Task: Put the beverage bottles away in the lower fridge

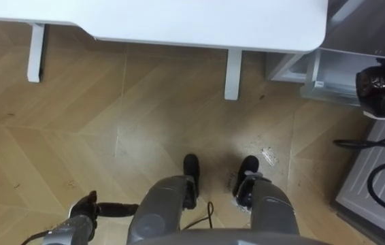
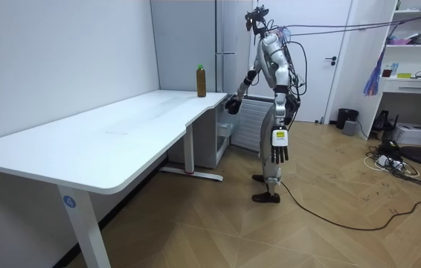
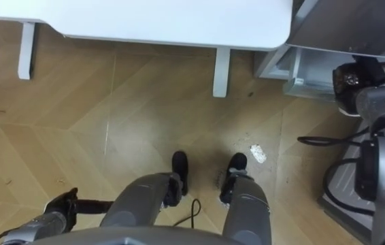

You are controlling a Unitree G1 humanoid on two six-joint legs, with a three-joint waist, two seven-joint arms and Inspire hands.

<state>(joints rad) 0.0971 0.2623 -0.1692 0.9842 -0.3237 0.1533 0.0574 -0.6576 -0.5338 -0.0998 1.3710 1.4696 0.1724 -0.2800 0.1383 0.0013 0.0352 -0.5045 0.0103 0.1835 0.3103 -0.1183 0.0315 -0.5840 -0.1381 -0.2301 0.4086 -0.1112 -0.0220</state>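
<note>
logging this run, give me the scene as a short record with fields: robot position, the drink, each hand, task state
robot: stands on the wood floor facing the white desk, with the fridge on its right
drink: one bottle, upright on the desk's far end beside the fridge, untouched
left hand: hangs at its side, fingers straight, empty
right hand: raised near the desk's end, toward the fridge
task state: bottle not yet picked up
</note>
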